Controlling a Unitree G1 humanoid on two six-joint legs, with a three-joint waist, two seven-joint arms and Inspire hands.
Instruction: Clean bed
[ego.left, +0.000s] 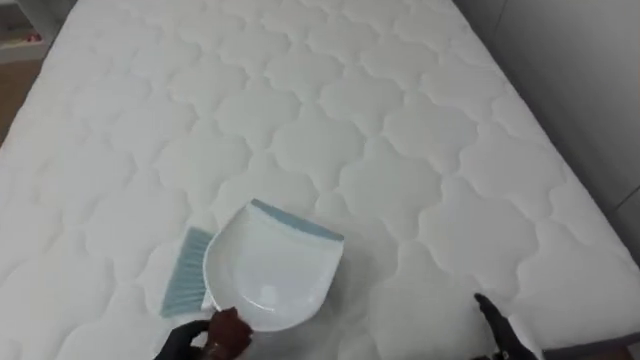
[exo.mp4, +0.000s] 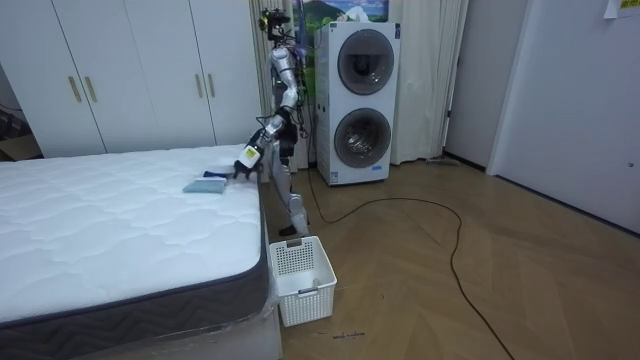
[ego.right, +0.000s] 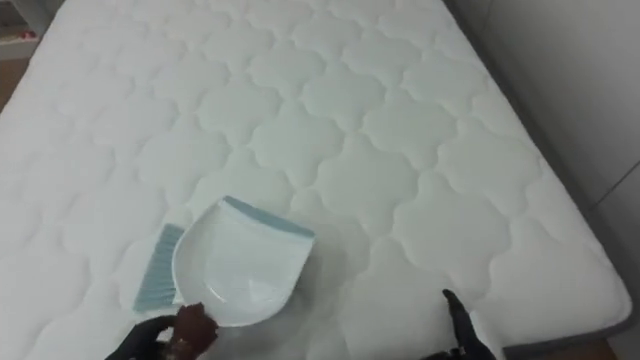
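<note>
Here's the dustpan (ego.left: 270, 275), white with a blue strip along its far lip, lying flat on the quilted mattress (ego.left: 380, 120) near the edge closest to us, mouth pointing up the bed. Tucked right against its left side is the brush (ego.left: 185, 272), pale blue bristles fanned out on the quilting. The left hand (ego.left: 215, 335) sits at the pan's near rim, at the bottom of the eye views, and we see it half open there, still opening. Over on the right, the right hand (ego.left: 497, 322) pokes up at the lower edge, well apart from the pan and just above the mattress, and it is fully open. In the room view the robot stands at the bed's corner, leaning in with one arm stretched out over the mattress to the pan. Two stacked washing machines (exo.mp4: 357, 105) stand just behind it, white wardrobes (exo.mp4: 130, 75) line the wall, and a white basket (exo.mp4: 300, 280) sits on the wooden floor (exo.mp4: 450, 300) beside the bed.
</note>
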